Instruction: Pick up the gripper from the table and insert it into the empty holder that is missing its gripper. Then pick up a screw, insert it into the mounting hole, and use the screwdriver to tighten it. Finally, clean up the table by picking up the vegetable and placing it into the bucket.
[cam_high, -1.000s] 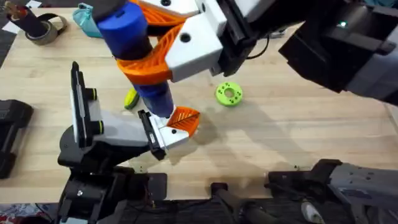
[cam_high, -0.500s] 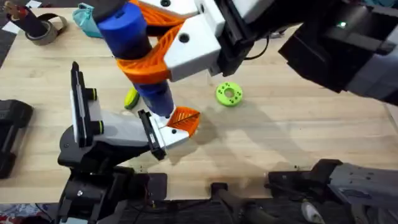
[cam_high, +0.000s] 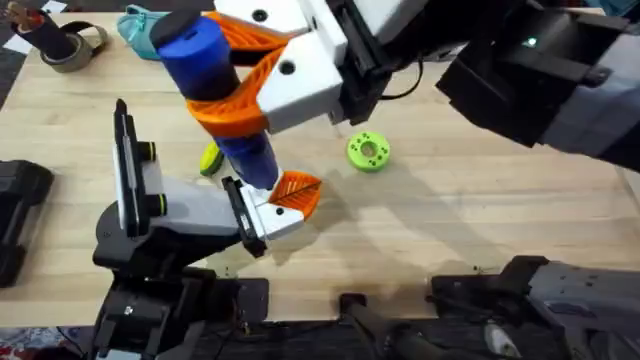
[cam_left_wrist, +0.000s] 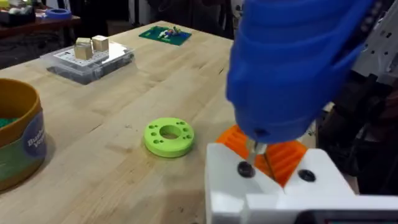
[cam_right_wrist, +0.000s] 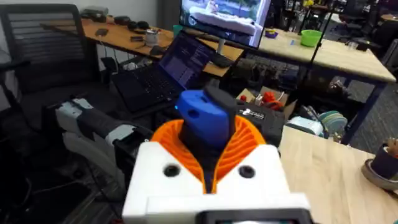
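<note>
right tool (cam_high: 235, 75) pinching the screwdriver (cam_high: 215, 95) upright over the holder (cam_high: 190, 210)
bit (cam_left_wrist: 264, 163) meets the screw beside the seated orange gripper (cam_high: 297, 190), likely tightening; vegetable (cam_high: 210, 157) waits on the worktop (cam_high: 450, 220), bucket (cam_left_wrist: 15, 140) near. left tool: cannot tell.

A lime-green round disc with holes (cam_high: 368, 151) lies flat just to the right of the end effector's orange claw; a roll of tape (cam_high: 70, 45) sits far off to its left at the far edge; a teal pouch (cam_high: 140, 28) lies behind it; a clear tray holding three wooden cubes (cam_left_wrist: 88, 57) rests well beyond.
</note>
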